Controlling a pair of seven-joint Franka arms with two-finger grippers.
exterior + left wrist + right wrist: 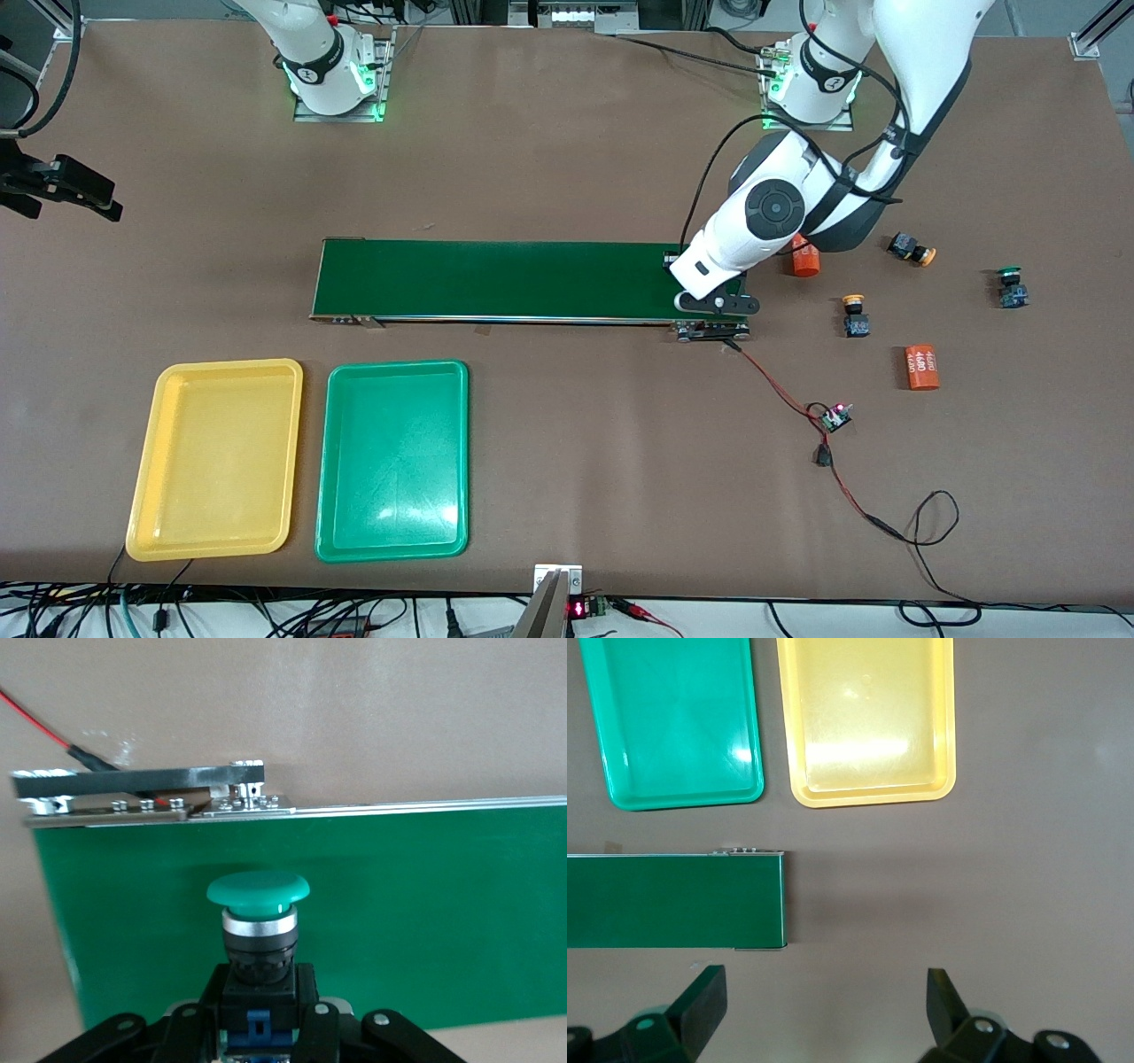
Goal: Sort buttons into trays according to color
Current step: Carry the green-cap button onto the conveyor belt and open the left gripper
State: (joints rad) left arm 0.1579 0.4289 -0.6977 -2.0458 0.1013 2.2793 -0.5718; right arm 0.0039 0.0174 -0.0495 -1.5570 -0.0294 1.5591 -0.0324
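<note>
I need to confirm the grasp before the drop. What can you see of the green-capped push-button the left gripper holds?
The green-capped push-button has a glossy domed green cap, a silver collar, and a black blocky body with a blue insert. It lies on its side, clamped at its body by the left gripper, over the long dark-green belt at the left arm's end.

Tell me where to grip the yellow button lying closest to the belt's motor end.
Take the yellow button by its blocky black body, coming straight down. It lies on its side with the round cap toward the robots; the body's flat sides suit the fingers better than the cap.
</note>
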